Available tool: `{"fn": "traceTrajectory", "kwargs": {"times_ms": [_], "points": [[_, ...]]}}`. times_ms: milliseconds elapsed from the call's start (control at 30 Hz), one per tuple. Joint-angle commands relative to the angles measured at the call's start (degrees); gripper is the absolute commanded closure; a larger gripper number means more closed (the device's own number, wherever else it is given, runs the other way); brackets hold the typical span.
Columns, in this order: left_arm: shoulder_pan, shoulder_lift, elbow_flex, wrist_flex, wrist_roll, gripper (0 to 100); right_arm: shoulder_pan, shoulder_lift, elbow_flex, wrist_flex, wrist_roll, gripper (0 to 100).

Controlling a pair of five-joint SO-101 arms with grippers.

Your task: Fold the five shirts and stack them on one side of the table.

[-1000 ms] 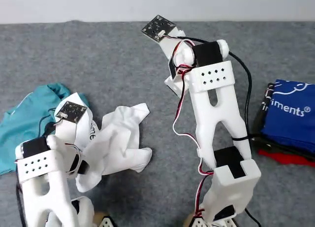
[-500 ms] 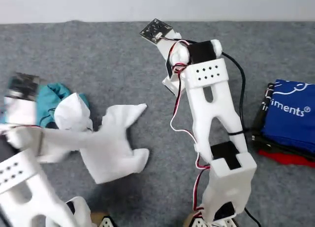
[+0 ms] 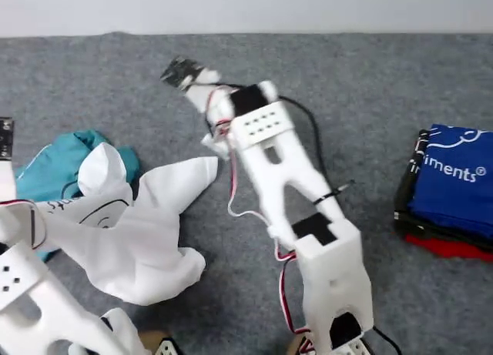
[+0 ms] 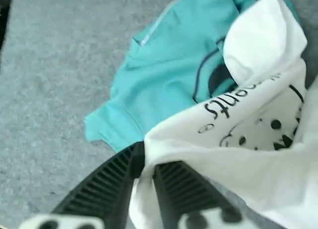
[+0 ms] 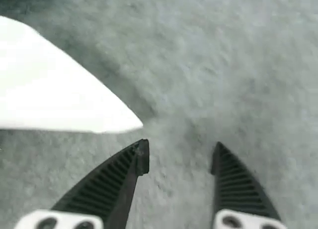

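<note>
Left wrist view: left gripper (image 4: 144,165) clamped on the white shirt (image 4: 248,159), soft and light, likely to sag; right gripper (image 5: 179,157), jaws apart, should pinch its sleeve (image 5: 64,95).

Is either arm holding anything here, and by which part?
The left gripper holds the white shirt, jaws pinching a fold at its edge. The right gripper holds nothing, jaws open.
</note>
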Motion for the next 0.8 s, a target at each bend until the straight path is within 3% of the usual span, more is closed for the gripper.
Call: {"fn": "traceTrajectory", "kwargs": {"times_ms": [0,600,767], "points": [[-0.44,-1.23,1.63,0.26,0.53,99,-1.8,1.1,-0.79,-2.86,-0.18,75.7],[-0.7,-1.32,9.63,-7.3,0.53,99,-5.32,16.13,-1.85,-10.86,-0.18,76.4],[-0.7,-1.32,10.51,-7.38,0.53,99,-5.41,16.84,-6.68,-6.02,3.25,93.9]]}}
